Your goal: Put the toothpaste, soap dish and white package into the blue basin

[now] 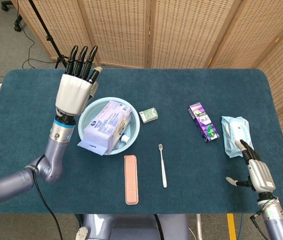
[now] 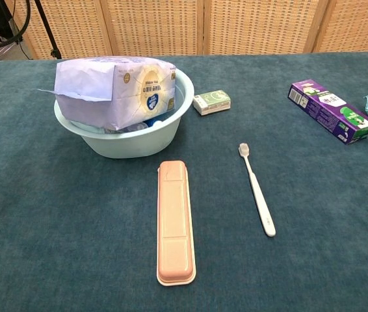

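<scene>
L hand [image 1: 73, 91] empty, fingers spread wide, raised just left of blue basin [image 1: 133, 131]. White package [image 1: 105, 125] lies in basin, one end over near rim, w/ toothpaste [image 1: 124, 137] under it. R hand [image 1: 255, 171] open, low near tabletop [image 1: 31, 120] edge, wipes pack [image 1: 235, 135] just ahead.

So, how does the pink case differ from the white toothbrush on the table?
The pink case is wide, flat and rounded at both ends, while the white toothbrush is thin, with a small bristle head at its far end. The case lies in front of the blue basin; the toothbrush lies to its right, slightly slanted. Both are long and rest flat on the table, untouched by either hand.
</scene>
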`<action>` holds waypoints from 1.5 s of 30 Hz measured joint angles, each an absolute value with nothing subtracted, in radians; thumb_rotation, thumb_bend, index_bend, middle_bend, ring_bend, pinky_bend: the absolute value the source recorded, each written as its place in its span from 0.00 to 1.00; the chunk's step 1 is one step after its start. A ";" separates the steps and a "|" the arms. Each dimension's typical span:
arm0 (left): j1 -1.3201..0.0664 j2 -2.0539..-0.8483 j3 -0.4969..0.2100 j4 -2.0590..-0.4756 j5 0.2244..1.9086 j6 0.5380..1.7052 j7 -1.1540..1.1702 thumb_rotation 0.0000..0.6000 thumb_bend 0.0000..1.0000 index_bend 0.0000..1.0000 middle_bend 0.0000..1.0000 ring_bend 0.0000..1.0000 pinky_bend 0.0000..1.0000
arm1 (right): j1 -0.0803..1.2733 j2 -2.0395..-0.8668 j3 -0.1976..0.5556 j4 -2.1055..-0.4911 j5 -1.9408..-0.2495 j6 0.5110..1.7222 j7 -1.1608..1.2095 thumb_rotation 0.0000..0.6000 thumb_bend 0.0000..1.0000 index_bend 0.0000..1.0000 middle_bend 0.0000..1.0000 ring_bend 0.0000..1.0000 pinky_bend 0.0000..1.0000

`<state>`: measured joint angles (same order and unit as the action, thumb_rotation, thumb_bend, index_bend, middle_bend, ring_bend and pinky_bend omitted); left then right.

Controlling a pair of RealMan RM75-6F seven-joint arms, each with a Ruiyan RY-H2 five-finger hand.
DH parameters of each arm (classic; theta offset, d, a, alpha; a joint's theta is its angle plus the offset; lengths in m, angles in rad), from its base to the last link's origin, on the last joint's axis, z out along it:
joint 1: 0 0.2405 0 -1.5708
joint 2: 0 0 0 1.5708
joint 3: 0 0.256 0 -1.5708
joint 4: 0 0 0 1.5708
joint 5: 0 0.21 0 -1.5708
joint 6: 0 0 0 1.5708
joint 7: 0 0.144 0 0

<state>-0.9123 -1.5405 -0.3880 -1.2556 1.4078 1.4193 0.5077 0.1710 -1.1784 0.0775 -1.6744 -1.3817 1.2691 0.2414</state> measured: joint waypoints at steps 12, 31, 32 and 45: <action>-0.760 -1.385 -0.340 -1.476 1.304 1.402 0.536 1.00 0.26 0.19 0.00 0.01 0.00 | 0.177 -1.183 0.065 -1.682 -1.387 1.254 0.206 1.00 0.05 0.03 0.00 0.00 0.08; -0.448 -1.184 -0.095 -1.725 1.261 1.394 0.356 1.00 0.22 0.12 0.00 0.00 0.00 | 0.174 -1.208 0.058 -1.687 -1.397 1.288 0.080 1.00 0.05 0.03 0.00 0.00 0.07; -0.429 -1.183 -0.080 -1.732 1.260 1.397 0.344 1.00 0.22 0.12 0.00 0.00 0.00 | 0.173 -1.210 0.058 -1.686 -1.401 1.295 0.072 1.00 0.05 0.03 0.00 0.00 0.07; -0.279 -1.253 -0.016 -1.706 1.244 1.453 0.238 1.00 0.24 0.12 0.00 0.00 0.00 | 0.151 -1.238 0.064 -1.673 -1.450 1.392 -0.011 1.00 0.05 0.03 0.00 0.00 0.06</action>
<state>-0.2790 -1.2535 -0.0158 -1.7062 1.2444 1.4528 0.2385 0.1506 -1.2383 0.0636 -1.6731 -1.4496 1.3916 -0.0113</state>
